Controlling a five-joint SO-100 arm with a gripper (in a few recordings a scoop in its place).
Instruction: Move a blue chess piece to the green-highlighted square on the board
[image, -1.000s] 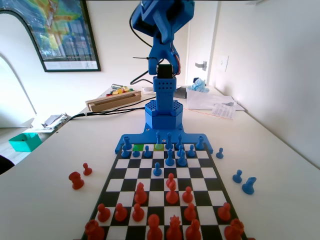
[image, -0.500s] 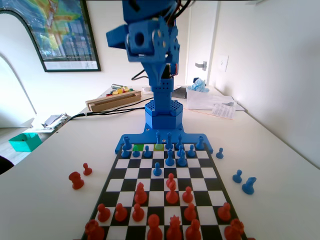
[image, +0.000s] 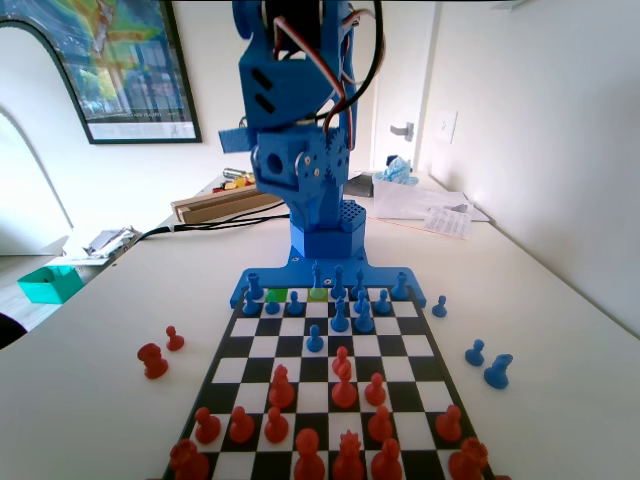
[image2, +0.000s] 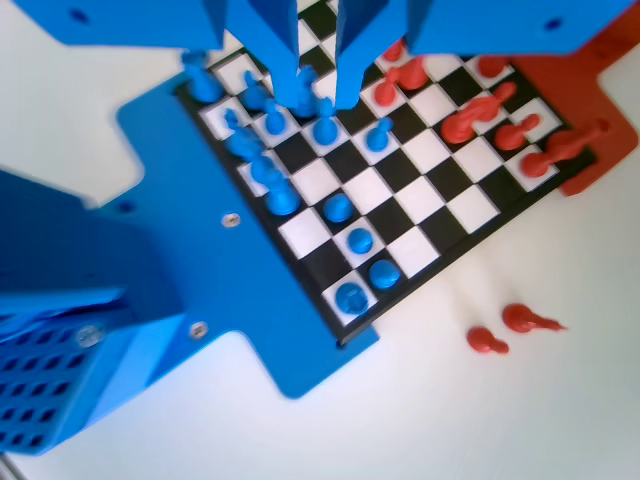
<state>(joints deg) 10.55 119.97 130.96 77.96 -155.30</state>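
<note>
The chessboard lies on the white surface, its far end joined to the blue robot base. In the fixed view 2 green squares sit with one square between them in the far row, left of centre, with blue pieces clustered around them and 1 blue pawn standing alone further forward. Red pieces fill the near rows. 2 red pieces stand off the board on the left, 3 blue ones off it on the right. In the wrist view the end effector hangs above the blue pieces, its jaws slightly apart with nothing between them.
</note>
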